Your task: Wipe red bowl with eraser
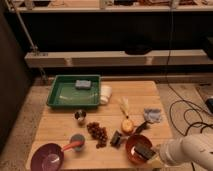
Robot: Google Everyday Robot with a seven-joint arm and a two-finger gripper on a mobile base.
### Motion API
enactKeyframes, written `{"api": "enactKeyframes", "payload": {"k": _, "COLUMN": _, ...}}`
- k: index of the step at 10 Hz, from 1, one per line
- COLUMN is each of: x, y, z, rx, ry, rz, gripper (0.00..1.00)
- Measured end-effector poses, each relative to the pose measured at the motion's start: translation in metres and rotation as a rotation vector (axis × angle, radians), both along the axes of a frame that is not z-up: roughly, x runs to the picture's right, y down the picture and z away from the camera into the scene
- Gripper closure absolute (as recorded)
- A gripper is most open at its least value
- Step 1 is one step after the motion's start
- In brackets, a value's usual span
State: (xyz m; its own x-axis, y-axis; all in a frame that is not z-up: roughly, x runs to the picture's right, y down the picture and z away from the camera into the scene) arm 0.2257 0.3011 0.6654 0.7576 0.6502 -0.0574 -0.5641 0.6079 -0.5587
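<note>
Camera view showed the red bowl [129, 145] near the front right corner of the wooden table [60, 127], with the eraser [143, 150] over it, dark face up. The gripper [154, 157] sat at the bowl's right rim, at the end of the white arm [187, 150]; how wide it stood, and whether it gripped the eraser, could not be told. A purple bowl [42, 155] sat at the front left corner, and a green tray [62, 95] with a grey-blue sponge [83, 83] at the back left.
</note>
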Motion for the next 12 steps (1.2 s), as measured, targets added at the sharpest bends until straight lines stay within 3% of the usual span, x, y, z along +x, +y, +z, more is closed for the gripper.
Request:
{"api": "enactKeyframes", "payload": {"k": 2, "x": 0.000, "y": -0.009, "z": 0.013, "rx": 0.004, "ry": 0.013, "rz": 0.011, "gripper": 1.00}}
{"api": "enactKeyframes", "payload": {"k": 6, "x": -0.008, "y": -0.027, "z": 0.014, "rx": 0.034, "ry": 0.007, "rz": 0.030, "gripper": 1.00}}
{"api": "enactKeyframes", "payload": {"k": 12, "x": -0.048, "y": -0.036, "z": 0.000, "rx": 0.058, "ry": -0.083, "rz": 0.013, "gripper": 1.00}}
